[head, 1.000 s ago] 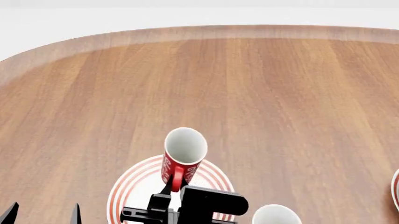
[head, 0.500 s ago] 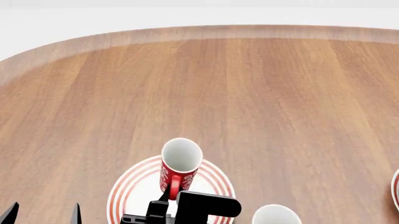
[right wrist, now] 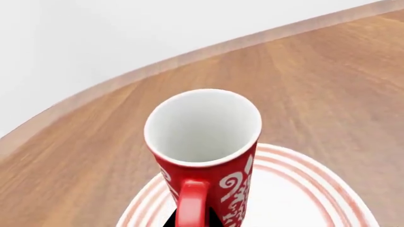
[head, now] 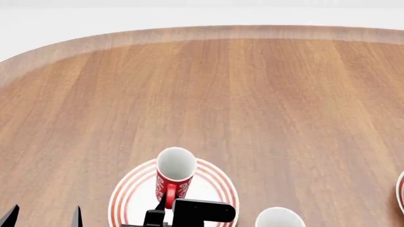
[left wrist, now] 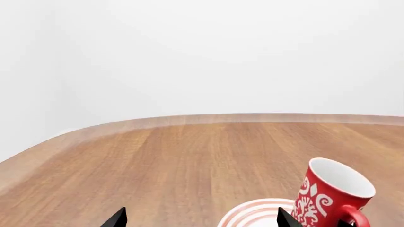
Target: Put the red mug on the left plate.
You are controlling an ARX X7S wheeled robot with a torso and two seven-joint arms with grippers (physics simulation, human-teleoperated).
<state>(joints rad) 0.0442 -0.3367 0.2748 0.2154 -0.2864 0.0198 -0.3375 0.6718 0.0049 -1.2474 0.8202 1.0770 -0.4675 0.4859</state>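
The red mug (head: 175,172) with white swirls is over the left plate (head: 126,194), a white plate with red rings, at the near edge of the head view. My right gripper (head: 166,204) is shut on the mug's handle from the near side. The right wrist view shows the mug (right wrist: 202,127) from above with the plate (right wrist: 303,189) under it and the gripper (right wrist: 192,220) closed round the handle. The mug (left wrist: 328,194) leans slightly in the left wrist view; its base is out of frame there. My left gripper (head: 43,217) is open and empty, left of the plate (left wrist: 252,215).
A plain white mug (head: 277,218) stands just right of the left plate at the near edge. The rim of the second plate (head: 400,191) shows at the far right. The wooden table (head: 252,94) stretches back to its curved far edge.
My right gripper has moved the red mug down and toward me, over the middle of the left plate, and the mug stands more upright. The left gripper has not moved.
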